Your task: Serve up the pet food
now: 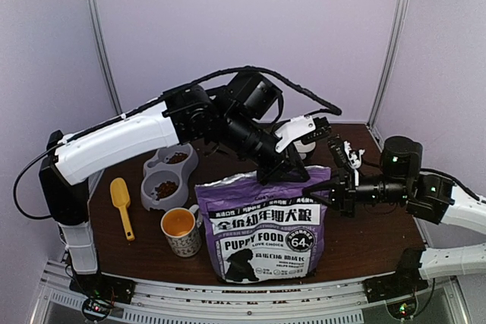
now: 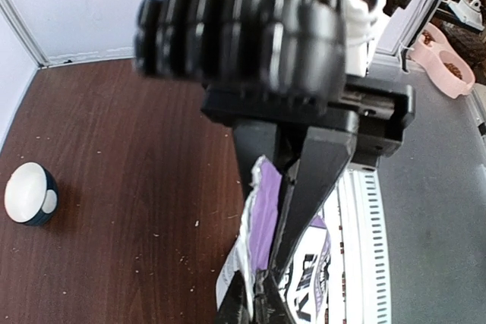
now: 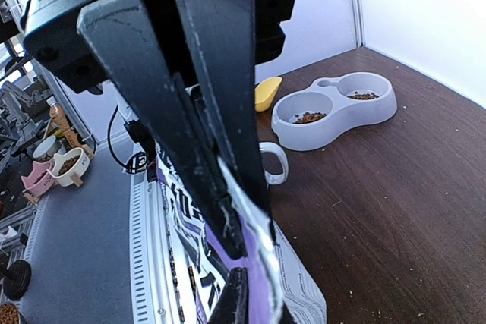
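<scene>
The purple puppy food bag (image 1: 266, 225) stands upright at the table's front centre. My left gripper (image 1: 291, 174) is shut on the bag's top edge, and the purple edge (image 2: 267, 202) is pinched between its fingers (image 2: 304, 187). My right gripper (image 1: 331, 192) is shut on the bag's top right corner, where the bag edge (image 3: 258, 263) sits clamped between its fingers (image 3: 228, 134). Brown pet food (image 1: 165, 187) lies in both cups of the grey double bowl (image 1: 168, 173), which also shows in the right wrist view as the bowl (image 3: 334, 123) holding kibble (image 3: 307, 117).
A yellow scoop (image 1: 121, 202) lies left of the bowl. An orange-lined patterned mug (image 1: 181, 231) stands just left of the bag. A small white and dark round object (image 2: 30, 193) sits on the brown table (image 2: 137, 149). White walls close in the back and sides.
</scene>
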You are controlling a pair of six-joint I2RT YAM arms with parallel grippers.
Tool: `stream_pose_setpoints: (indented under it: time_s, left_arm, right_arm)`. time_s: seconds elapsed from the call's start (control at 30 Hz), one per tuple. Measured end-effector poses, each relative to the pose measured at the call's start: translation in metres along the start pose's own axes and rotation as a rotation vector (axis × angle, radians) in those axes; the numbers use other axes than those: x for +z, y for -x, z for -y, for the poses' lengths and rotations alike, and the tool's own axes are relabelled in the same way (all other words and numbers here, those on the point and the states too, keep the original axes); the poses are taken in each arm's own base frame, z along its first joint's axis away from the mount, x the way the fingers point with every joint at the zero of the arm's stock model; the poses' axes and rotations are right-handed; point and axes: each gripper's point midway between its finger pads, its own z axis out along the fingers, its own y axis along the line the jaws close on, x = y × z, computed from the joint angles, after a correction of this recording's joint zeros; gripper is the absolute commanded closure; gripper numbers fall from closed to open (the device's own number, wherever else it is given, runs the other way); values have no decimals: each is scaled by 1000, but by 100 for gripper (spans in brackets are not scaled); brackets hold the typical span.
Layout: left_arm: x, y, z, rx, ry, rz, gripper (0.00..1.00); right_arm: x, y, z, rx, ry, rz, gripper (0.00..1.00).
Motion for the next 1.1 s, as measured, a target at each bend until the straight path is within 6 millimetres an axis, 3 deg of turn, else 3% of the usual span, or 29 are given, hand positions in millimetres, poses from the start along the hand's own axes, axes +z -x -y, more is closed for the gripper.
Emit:
stream_pose_setpoints:
  time_s: [0.3, 0.4, 0.87, 1.1]
  left_arm:
    - [-7, -13, -7, 25, 74, -24, 96]
    - [-14, -21, -8, 14, 83, -48, 100]
    - [-16, -18, -2, -8, 35, -20, 100]
    - [-30, -16, 9, -84, -26, 3, 100]
  right_arm:
    - [-3, 1, 7, -10, -47, 8, 100]
    - [-4, 0, 8, -7, -58, 4, 100]
    - [-10, 3, 7, -14, -76, 18, 100]
    - [-12, 10, -4, 12, -1, 38, 70]
